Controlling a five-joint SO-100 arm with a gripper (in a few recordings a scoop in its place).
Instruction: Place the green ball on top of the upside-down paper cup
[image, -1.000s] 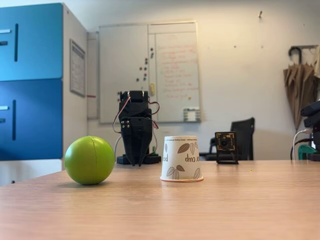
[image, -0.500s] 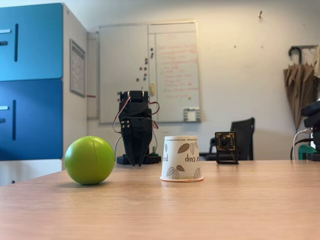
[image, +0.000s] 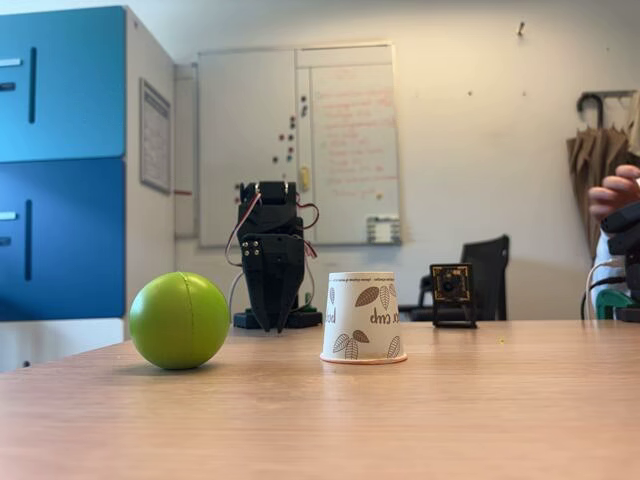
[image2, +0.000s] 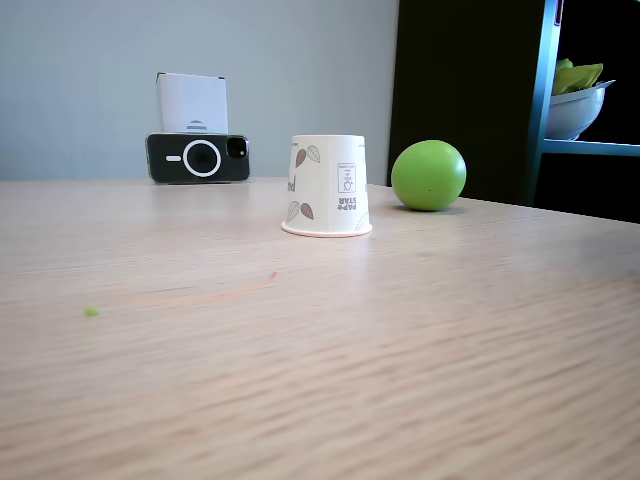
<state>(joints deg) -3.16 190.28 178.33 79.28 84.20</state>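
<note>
The green ball (image: 180, 320) rests on the wooden table (image: 320, 420), left of the upside-down paper cup (image: 363, 317) in a fixed view. In another fixed view the ball (image2: 428, 175) lies right of and behind the cup (image2: 327, 186). My black gripper (image: 273, 322) hangs at the table's far side, fingers pointing down and shut, holding nothing. It stands behind the gap between ball and cup, well apart from both.
A small camera on a stand (image: 452, 295) sits at the far edge, right of the cup. A phone (image2: 198, 157) leans on a white box at the opposite edge. Blue cabinets (image: 62, 165) stand at the left. A person's hand (image: 612, 190) shows at the right edge.
A person's hand has appeared at the right edge. The arm, ball and cup have not moved.
</note>
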